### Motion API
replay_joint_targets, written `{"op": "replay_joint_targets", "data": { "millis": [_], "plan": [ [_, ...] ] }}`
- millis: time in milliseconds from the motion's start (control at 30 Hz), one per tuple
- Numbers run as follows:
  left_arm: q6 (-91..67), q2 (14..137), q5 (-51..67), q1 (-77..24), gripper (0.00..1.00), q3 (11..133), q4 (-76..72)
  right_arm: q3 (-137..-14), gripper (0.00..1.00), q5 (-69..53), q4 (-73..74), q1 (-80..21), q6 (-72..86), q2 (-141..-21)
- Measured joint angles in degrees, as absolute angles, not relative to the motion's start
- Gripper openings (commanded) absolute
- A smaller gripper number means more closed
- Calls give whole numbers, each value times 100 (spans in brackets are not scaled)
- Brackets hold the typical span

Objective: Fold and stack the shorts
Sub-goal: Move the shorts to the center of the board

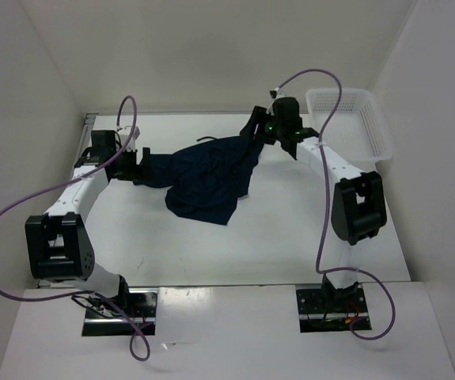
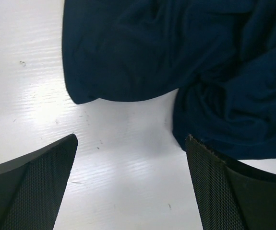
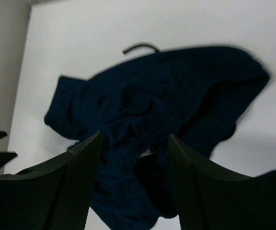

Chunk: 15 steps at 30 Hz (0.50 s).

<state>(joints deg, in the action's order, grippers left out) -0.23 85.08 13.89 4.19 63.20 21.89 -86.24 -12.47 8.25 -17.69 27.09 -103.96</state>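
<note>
The dark navy shorts (image 1: 207,178) lie crumpled on the white table, spread from left to upper right. My left gripper (image 1: 144,162) is at their left end, low over the table. In the left wrist view it is open (image 2: 131,139) with bare table between its fingers, and the shorts (image 2: 176,48) lie just ahead, with cloth at the right fingertip (image 2: 195,148). My right gripper (image 1: 257,131) is at the far right end of the shorts. It is open (image 3: 135,135) above the cloth (image 3: 166,96). A white label (image 3: 146,153) and the drawstring end (image 3: 140,46) show.
A white plastic basket (image 1: 350,123) stands at the far right corner of the table. White walls enclose the table on the left, back and right. Purple cables loop from both arms.
</note>
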Motion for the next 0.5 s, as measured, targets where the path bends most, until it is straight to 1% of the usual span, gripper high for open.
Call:
{"op": "replay_joint_targets", "data": {
  "millis": [133, 233, 367, 500],
  "plan": [
    [-19, 9135, 1406, 644, 100, 6834, 2346, -8589, 59, -1448, 832, -2016, 2871, -11085],
    [-21, 9843, 1605, 906, 100, 7596, 2460, -8591, 59, -1494, 843, -2119, 2939, -11472],
    [-23, 10696, 2014, 1396, 100, 8597, 2742, -8611, 59, -1413, 862, -2180, 2934, -11673],
    [-25, 10962, 2036, 1529, 100, 8722, 2808, -8718, 59, -1332, 854, -2202, 2982, -11727]
  ]
}}
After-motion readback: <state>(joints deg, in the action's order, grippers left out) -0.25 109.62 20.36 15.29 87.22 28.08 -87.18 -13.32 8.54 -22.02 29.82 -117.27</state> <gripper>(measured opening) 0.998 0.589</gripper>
